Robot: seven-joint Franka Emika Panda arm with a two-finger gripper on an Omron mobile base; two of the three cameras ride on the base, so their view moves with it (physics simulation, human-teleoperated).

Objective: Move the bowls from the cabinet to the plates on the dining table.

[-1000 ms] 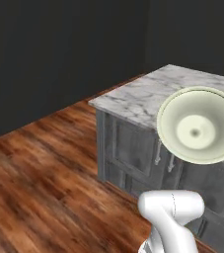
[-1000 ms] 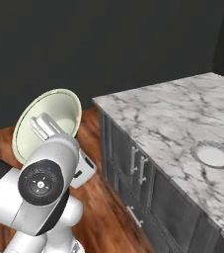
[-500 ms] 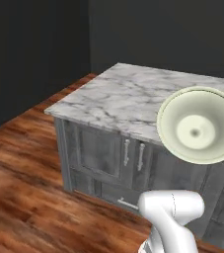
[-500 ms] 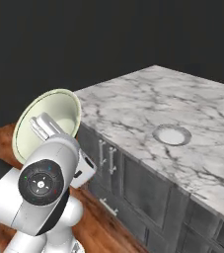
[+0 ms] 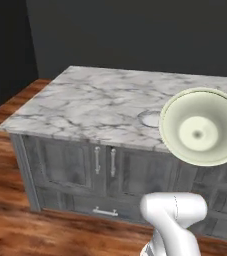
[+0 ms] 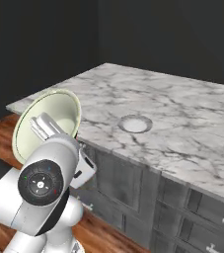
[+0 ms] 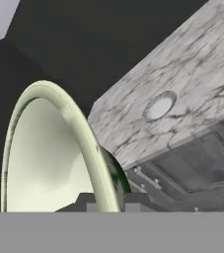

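Both base views have swung since the earlier frames, so the camera has moved with the base: the dining table (image 5: 100, 102) now lies broadside ahead instead of showing only a corner, and its plate (image 6: 134, 123) sits nearer the middle of the right base picture than before. Relative to the arm, the bowl (image 5: 201, 127) is unchanged, carried in the air on edge with its pale cream-green inside facing back toward the left base camera. The gripper (image 7: 106, 207) is clamped narrow on the bowl's rim, one dark fingertip on each side of the wall, as the hand view shows at its lower edge. In the right base view the bowl (image 6: 48, 125) stands tilted just behind the white wrist, off the near corner of the marble top and clear of it. The plate (image 5: 150, 119) lies flat on the white veined top, partly covered by the bowl's rim in the left base view and well apart from it in the hand view (image 7: 158, 106). Dark grey panelled fronts with short silver handles (image 5: 113, 162) run below the tabletop, above the wooden floor (image 5: 15, 230).
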